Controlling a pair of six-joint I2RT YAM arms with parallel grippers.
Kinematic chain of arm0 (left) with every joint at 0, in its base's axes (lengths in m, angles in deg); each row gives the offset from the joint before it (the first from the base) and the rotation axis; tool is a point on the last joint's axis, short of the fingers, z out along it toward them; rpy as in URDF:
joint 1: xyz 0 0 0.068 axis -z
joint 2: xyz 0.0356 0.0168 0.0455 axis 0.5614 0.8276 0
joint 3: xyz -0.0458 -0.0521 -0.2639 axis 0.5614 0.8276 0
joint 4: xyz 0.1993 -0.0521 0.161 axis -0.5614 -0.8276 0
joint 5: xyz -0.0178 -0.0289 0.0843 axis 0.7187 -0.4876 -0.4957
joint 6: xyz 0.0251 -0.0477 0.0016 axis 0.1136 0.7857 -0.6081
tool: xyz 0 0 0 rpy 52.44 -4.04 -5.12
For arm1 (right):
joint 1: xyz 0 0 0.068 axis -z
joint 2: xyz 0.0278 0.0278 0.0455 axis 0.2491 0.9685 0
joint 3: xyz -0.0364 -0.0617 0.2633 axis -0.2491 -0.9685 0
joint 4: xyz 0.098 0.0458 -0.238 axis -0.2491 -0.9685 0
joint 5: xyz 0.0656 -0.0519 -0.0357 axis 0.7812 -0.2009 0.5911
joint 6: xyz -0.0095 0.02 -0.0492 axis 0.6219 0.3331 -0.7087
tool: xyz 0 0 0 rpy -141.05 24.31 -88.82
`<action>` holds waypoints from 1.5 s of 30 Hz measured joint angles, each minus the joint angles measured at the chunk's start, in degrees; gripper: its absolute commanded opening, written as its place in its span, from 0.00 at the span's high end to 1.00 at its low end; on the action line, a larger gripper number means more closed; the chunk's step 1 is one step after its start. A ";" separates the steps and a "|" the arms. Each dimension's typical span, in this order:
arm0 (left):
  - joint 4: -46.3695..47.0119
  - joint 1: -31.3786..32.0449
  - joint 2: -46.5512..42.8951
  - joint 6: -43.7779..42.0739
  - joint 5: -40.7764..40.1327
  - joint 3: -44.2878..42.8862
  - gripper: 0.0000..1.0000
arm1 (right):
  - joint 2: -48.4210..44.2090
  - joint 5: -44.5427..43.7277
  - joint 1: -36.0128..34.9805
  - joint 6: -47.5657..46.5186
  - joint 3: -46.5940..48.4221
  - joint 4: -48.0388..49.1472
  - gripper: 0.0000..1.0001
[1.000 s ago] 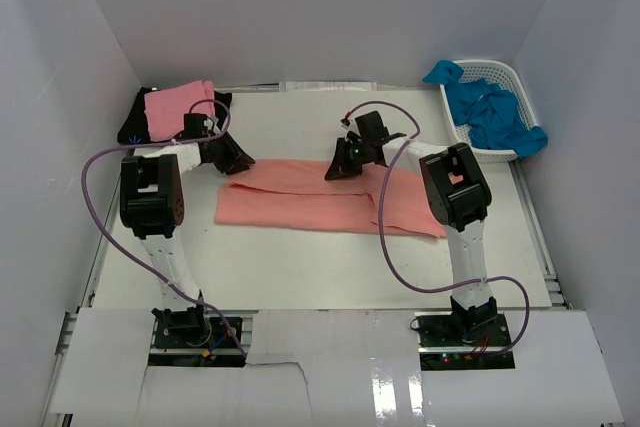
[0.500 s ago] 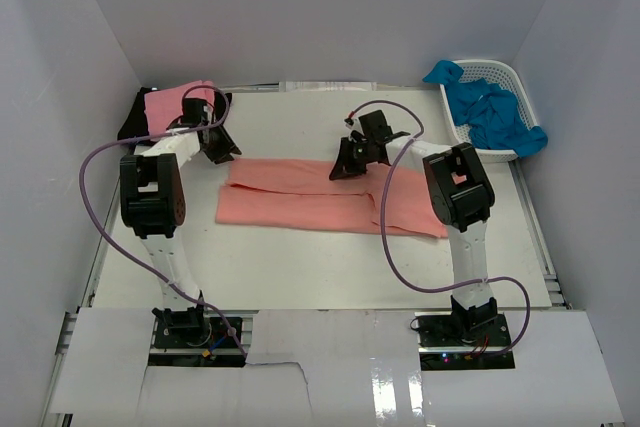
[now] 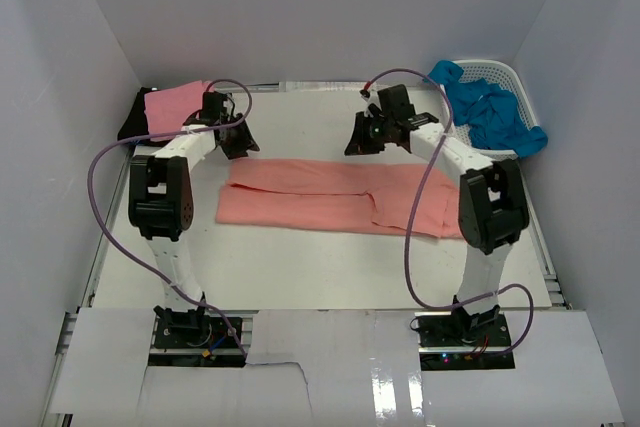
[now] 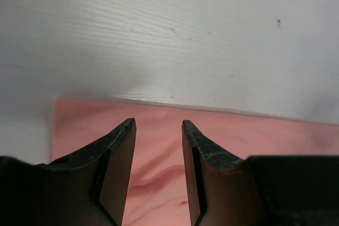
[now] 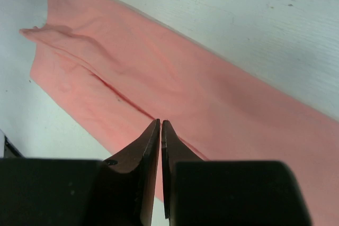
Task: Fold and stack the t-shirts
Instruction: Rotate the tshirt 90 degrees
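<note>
The large salmon-coral t-shirt (image 3: 320, 197) lies flat on the table as a long folded strip. My left gripper (image 3: 238, 145) hovers over its far left corner, open and holding nothing. In the left wrist view the salmon cloth (image 4: 159, 152) shows between and below the left gripper (image 4: 158, 123). My right gripper (image 3: 358, 145) hangs above the strip's far edge near the middle, shut and empty. The right wrist view looks past the right gripper (image 5: 160, 123) down onto the salmon strip (image 5: 212, 93). A folded pink t-shirt (image 3: 175, 103) rests on a black t-shirt (image 3: 132, 125) at the far left.
A white lattice basket (image 3: 505, 72) at the far right holds bright blue t-shirts (image 3: 490, 112), some spilling over its rim. White walls close in the table (image 3: 300, 267) on three sides. Purple cables loop from both arms.
Both arms have drawn back from the salmon shirt toward the far side of the table. The left jaws have spread wider. The shirt stays flat.
</note>
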 measured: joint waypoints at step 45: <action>-5.53 7.41 5.18 -7.48 3.63 -2.91 0.53 | -9.38 -25.53 7.65 0.15 -23.56 -12.35 0.92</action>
